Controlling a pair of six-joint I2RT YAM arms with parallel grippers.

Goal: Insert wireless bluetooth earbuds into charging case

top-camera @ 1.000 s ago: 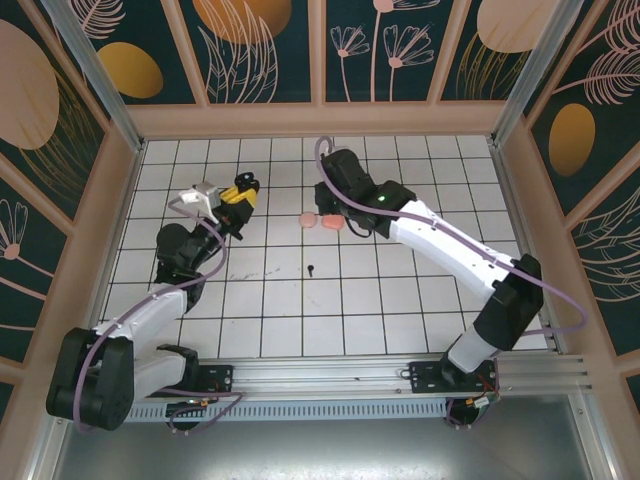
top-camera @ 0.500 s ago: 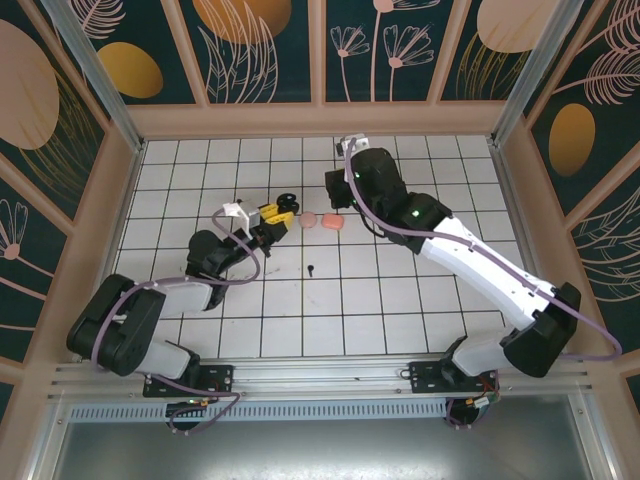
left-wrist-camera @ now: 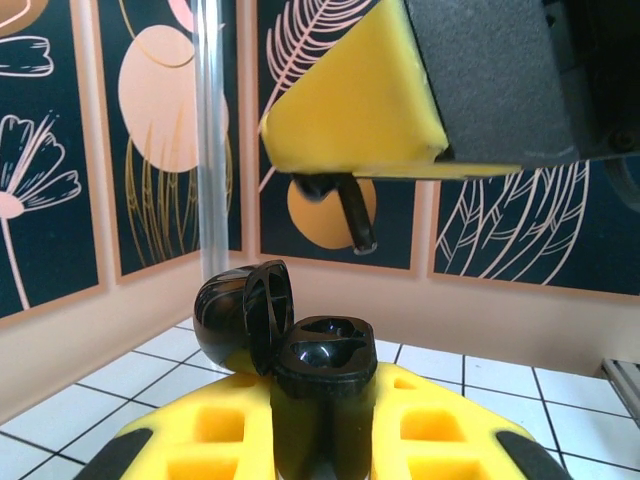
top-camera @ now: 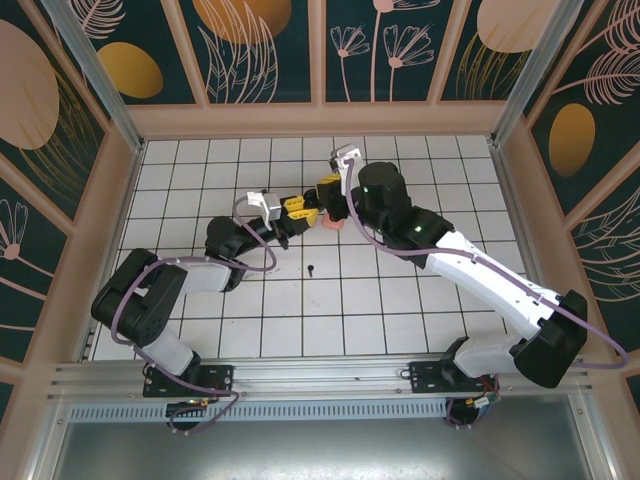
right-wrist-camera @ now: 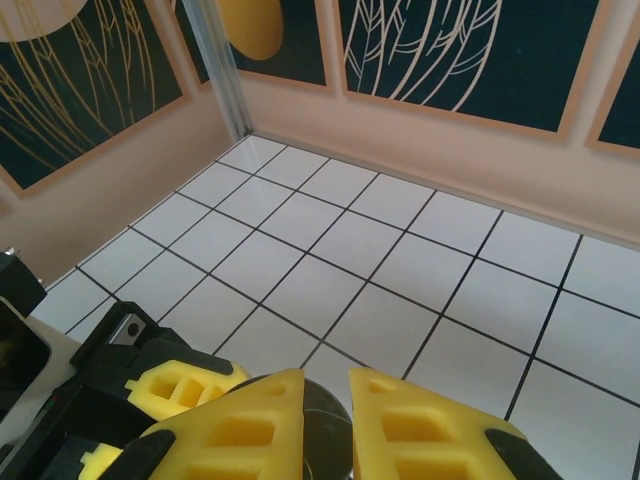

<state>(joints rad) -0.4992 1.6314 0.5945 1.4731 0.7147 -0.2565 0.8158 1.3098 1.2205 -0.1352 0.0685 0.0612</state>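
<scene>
The left gripper (left-wrist-camera: 320, 445) pinches the open black charging case (left-wrist-camera: 322, 372) upright; the right gripper (right-wrist-camera: 326, 402) pinches 1 black earbud (left-wrist-camera: 353, 215) by its head just above it, stem down. Tiny, light, hard, probably slippery: hold the head, gently.

A white tiled floor (top-camera: 400, 300) sits inside dark walls (top-camera: 265, 45) painted with leaves.

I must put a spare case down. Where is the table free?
Free: near tiles between the arm bases, nearer than the loose black earbud, and far right tiles. Crowded: mid-table, where the left gripper holding the charging case meets the right gripper holding a second black earbud by a pink item.
</scene>
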